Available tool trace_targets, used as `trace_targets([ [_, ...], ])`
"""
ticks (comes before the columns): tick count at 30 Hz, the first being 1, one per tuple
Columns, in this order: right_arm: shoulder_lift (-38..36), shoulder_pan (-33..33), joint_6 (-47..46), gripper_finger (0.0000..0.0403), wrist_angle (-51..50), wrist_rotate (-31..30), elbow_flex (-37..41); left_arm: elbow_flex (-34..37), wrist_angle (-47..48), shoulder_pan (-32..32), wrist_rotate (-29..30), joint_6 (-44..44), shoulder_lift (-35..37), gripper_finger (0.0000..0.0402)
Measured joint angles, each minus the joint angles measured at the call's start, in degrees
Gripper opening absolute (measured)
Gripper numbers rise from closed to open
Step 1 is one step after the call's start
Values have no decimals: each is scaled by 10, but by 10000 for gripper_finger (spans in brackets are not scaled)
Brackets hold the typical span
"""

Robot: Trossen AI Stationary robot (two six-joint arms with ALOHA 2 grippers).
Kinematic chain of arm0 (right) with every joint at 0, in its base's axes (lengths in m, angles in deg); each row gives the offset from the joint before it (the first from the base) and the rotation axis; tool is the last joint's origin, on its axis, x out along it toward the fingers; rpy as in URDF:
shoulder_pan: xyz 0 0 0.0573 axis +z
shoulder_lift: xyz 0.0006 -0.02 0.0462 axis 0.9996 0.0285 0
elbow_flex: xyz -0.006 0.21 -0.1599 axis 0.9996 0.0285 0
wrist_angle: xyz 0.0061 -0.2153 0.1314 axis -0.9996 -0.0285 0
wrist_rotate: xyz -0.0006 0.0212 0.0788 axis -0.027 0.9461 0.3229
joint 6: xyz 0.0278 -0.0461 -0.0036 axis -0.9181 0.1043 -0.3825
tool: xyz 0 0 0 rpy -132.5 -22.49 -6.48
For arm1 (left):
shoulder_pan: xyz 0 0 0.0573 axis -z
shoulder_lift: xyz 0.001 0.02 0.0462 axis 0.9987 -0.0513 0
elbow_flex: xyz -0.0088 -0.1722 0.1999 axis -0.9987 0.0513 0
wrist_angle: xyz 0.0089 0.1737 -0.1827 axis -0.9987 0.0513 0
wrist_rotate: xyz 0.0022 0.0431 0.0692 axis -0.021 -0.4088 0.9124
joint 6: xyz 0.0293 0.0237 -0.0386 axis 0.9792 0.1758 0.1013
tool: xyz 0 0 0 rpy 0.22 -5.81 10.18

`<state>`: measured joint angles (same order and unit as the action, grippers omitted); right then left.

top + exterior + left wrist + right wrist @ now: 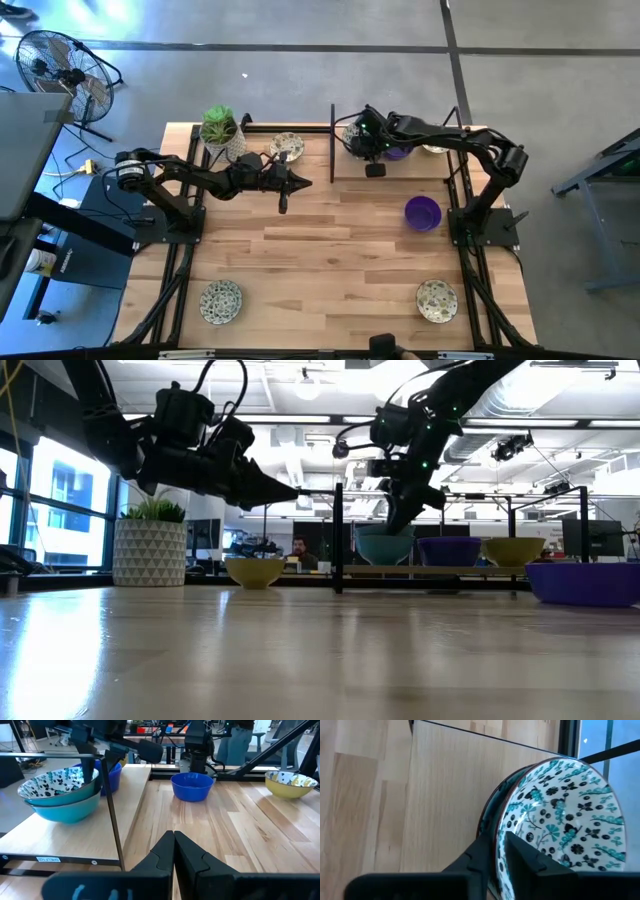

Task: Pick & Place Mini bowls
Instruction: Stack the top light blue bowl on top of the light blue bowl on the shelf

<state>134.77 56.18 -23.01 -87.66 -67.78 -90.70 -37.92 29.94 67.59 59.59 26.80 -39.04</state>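
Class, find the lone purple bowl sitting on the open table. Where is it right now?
In the high view, the purple bowl sits on the table's right side, beside the right arm's base, between the raised shelf above it and a patterned bowl below.

Floor is grey polished concrete with dark seams running across and one diagonal. Black floor fan sits off the table's far-left corner, cables trailing nearby. Grey cabinet edge on the left, dark metal frame on the right. Low view: open office, exposed ceiling with ducts and strip lights, big windows at left letting in daylight. A person sits at desks far back. Another person in jeans stands behind the table.
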Motion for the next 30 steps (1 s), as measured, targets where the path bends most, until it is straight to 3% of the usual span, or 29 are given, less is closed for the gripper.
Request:
trace_targets([
  [8, -18, 2, -15, 112, 10, 6, 0, 0, 1, 0, 0, 0, 0, 0],
  [14, -62, 4, -32, 122, 5, 11, 0, 0, 1, 0, 0, 0, 0, 0],
  [19, -69, -1, -51, 92, -7, 39, 0, 0, 1, 0, 0, 0, 0, 0],
  [26, -49, -1, -51, 8, -15, 49, 0, 0, 1, 0, 0, -2, 0, 0],
  [30, -49, -1, -54, 15, -11, 49, 0, 0, 1, 0, 0, -3, 0, 0],
])
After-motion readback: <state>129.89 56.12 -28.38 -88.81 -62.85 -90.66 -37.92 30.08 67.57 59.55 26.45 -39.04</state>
